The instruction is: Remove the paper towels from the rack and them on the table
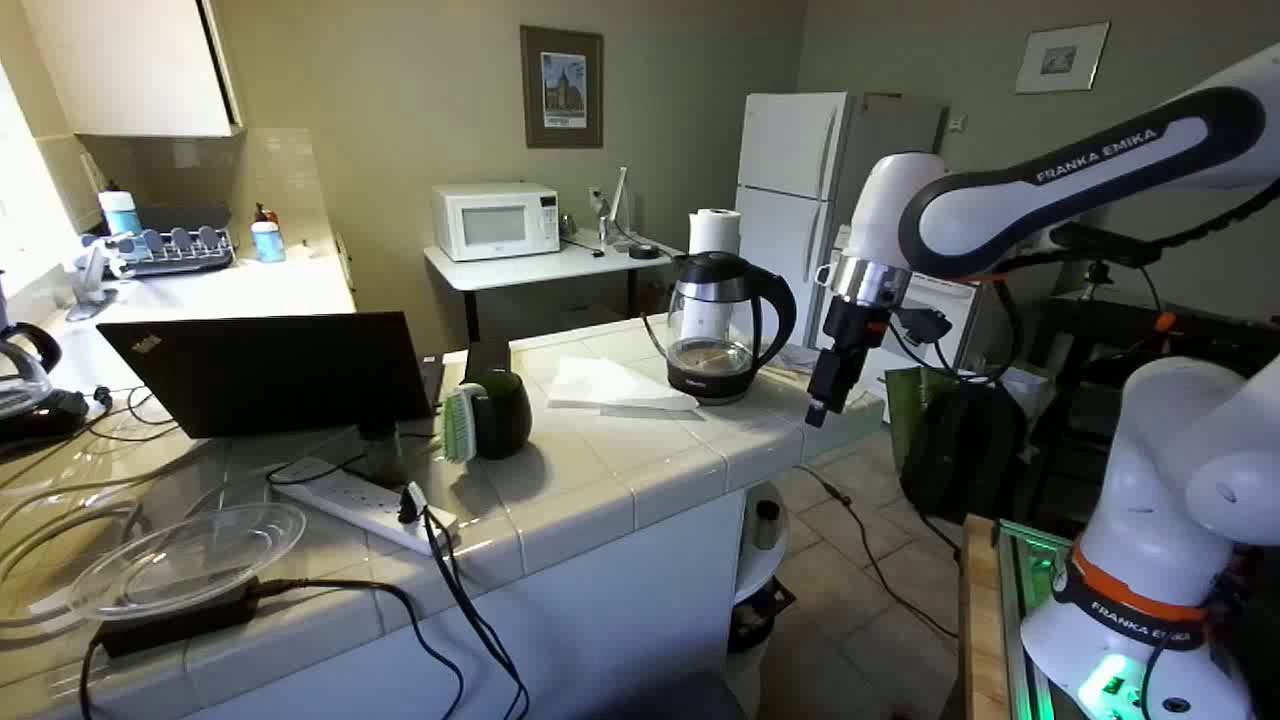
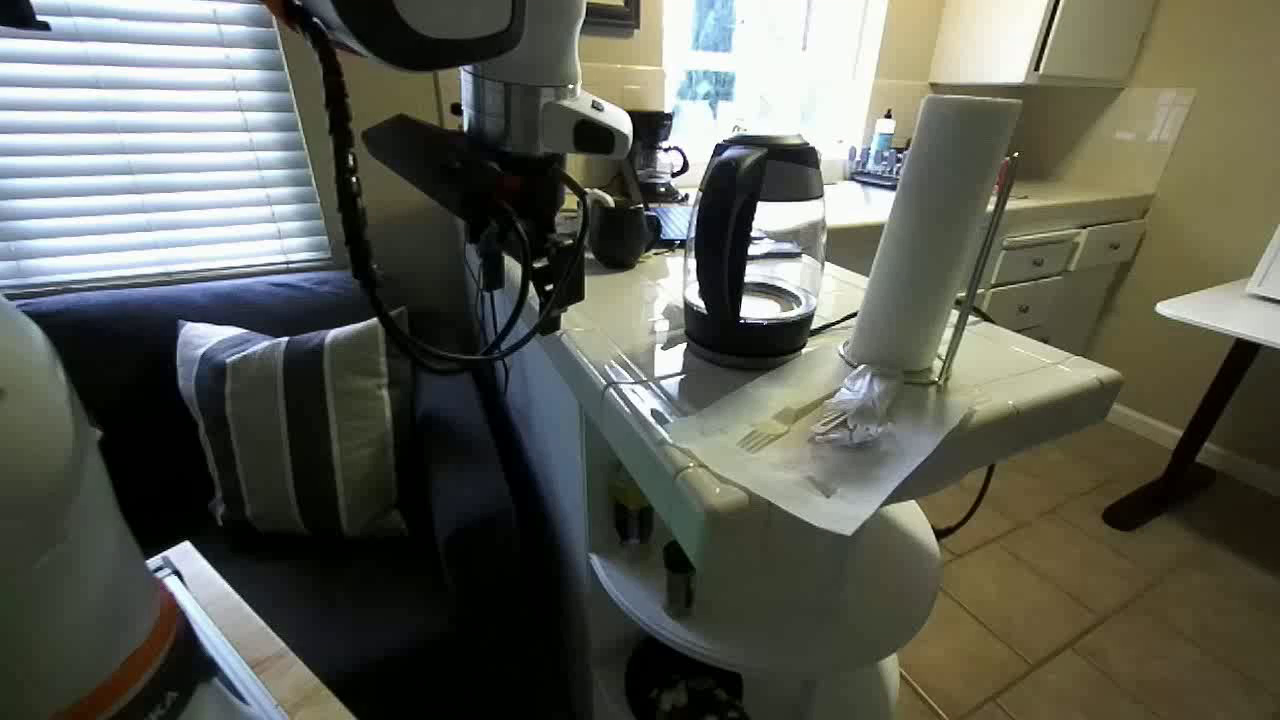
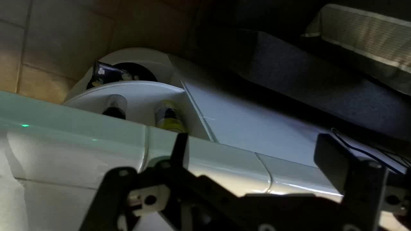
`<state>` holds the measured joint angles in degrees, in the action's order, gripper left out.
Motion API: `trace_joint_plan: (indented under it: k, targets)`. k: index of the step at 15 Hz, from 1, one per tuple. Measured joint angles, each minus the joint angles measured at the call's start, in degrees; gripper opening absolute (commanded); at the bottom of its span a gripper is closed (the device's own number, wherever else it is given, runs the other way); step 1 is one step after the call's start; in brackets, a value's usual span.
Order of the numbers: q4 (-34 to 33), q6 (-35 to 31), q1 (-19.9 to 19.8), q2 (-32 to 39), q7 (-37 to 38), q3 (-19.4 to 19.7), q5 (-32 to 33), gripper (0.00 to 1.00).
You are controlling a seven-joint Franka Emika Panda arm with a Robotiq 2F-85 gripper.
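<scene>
The paper towels (image 2: 935, 235) are a white upright roll on a thin wire rack (image 2: 978, 275) near the end of the table (image 2: 1060, 385). In an exterior view the paper towels (image 1: 714, 230) show mostly behind the glass carafe. My gripper (image 3: 253, 144) is open, with nothing between its fingers, above the table's edge (image 3: 224, 162). It also shows at the table's edge in an exterior view (image 1: 818, 412), pointing down, apart from the roll with the carafe nearer to it. The paper towels are out of the wrist view.
The glass carafe (image 2: 755, 260) stands beside the roll. A paper sheet (image 2: 850, 500) with a plastic fork (image 2: 770, 430) and crumpled wrapper (image 2: 858, 405) lies before the rack. A laptop (image 1: 270, 375), dark mug (image 1: 503, 415) and power strip (image 1: 365, 505) are further along the table.
</scene>
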<state>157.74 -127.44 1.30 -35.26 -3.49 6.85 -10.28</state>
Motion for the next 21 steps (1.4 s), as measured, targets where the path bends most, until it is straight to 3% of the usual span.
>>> trace_joint_plan:
  k: [8, 10, 13, 17, 21]
  targets:
    - [-0.05, 0.0, -0.09, 0.09, 0.2, -0.08, 0.0, 1.0]
    - [-1.68, 0.88, -1.1, 0.03, 3.14, -0.6, 0.02, 1.0]
    - [-7.6, 7.81, -4.86, -0.43, 11.04, -2.65, 1.29, 1.0]
    - [-18.35, 22.28, -9.71, -1.35, 21.39, -5.53, 5.5, 1.0]
    - [-27.95, 30.89, -13.04, -2.17, 25.37, -6.72, 12.03, 1.0]
